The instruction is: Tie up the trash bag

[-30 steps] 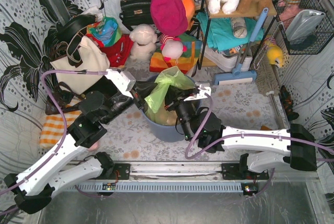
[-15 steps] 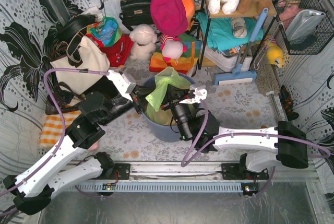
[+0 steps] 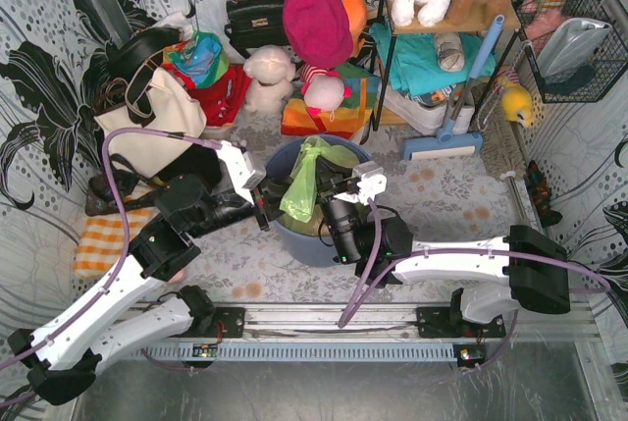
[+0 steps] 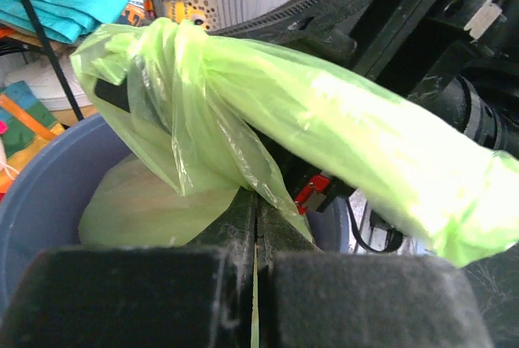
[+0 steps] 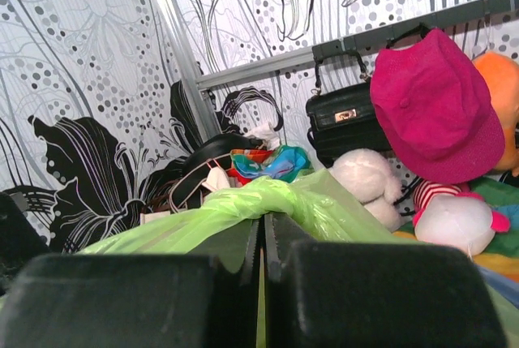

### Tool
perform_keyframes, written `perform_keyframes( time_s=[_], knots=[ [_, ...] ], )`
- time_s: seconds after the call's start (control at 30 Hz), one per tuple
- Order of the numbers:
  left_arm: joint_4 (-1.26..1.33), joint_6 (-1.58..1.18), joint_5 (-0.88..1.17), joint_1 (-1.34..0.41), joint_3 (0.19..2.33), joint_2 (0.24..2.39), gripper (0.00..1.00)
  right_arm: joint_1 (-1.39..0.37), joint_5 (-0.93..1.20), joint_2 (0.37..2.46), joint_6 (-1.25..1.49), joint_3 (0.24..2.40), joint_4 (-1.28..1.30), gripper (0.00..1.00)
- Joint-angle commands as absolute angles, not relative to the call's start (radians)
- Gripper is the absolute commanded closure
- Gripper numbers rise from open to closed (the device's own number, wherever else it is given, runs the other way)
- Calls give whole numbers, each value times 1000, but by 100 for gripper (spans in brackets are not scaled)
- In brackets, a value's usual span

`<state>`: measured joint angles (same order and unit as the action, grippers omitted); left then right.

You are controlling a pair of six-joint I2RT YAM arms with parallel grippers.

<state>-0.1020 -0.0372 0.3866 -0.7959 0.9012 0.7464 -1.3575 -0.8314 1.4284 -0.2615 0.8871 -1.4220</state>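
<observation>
Tightly pinched: trash bag [image 3: 299, 190] neck inside both closed jaws, above bin [image 3: 306, 244].

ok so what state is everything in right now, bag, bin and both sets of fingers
trash bag: sitting in the bin, neck twisted and pinched tight in both grippers
blue bin: upright, holding the trash bag
left fingers: shut on the trash bag
right fingers: shut on the trash bag

Trash bag [image 3: 302, 184] in bin [image 3: 300, 242], tote bag [image 3: 147, 131] behind-left.
</observation>
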Motion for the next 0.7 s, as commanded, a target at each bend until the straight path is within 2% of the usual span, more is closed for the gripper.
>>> perform_keyframes(
  time_s=[0.0,0.23,0.37,0.43,0.53,0.67],
  knots=[
    [-78,-42,511,-801,903,747,100,-1361,-753,1443,-331,907,-1479,100],
    [-92,-35,533,-801,900,760,100,-1361,-603,1449,-406,862,-1513,100],
    [-114,-35,466,-801,902,752,98,-1361,-477,1467,-464,799,-1623,100],
    [-132,-35,414,-801,907,742,89,-1361,-429,1483,-497,768,-1694,100],
    [-142,-38,327,-801,908,707,69,-1361,-367,1483,-515,749,-1692,100],
    [-154,-49,187,-801,910,646,54,-1361,-324,1478,-528,742,-1665,100]
  ],
)
